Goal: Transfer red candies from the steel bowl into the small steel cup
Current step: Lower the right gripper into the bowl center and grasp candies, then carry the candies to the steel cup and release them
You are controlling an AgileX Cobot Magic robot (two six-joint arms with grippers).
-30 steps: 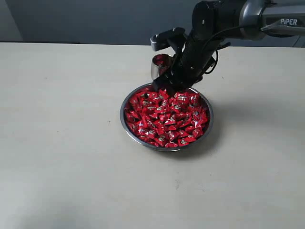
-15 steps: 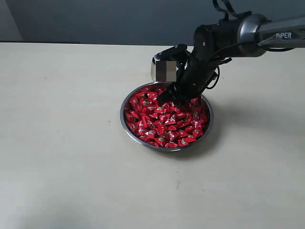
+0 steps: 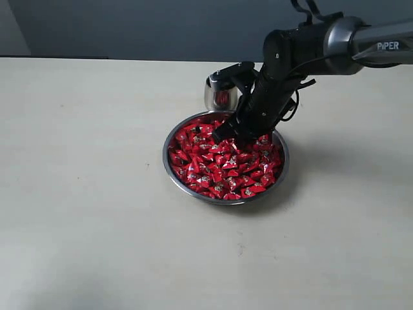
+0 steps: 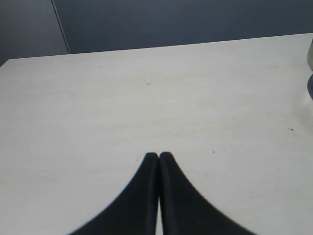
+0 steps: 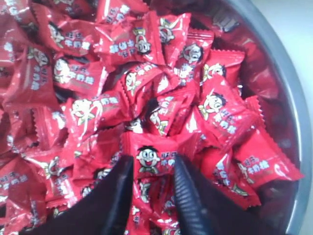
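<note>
Right end effector [image 5: 152, 164] dipped from cup [image 3: 218, 97] into bowl [image 3: 164, 158], narrow around one candy [image 5: 148, 149]; grip unconfirmed, pickup looked underway.

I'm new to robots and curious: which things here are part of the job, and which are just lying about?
In the job: candies, bowl, cup, right pincer astride one candy.
Just about: left pincer, shut, above the table.
</note>
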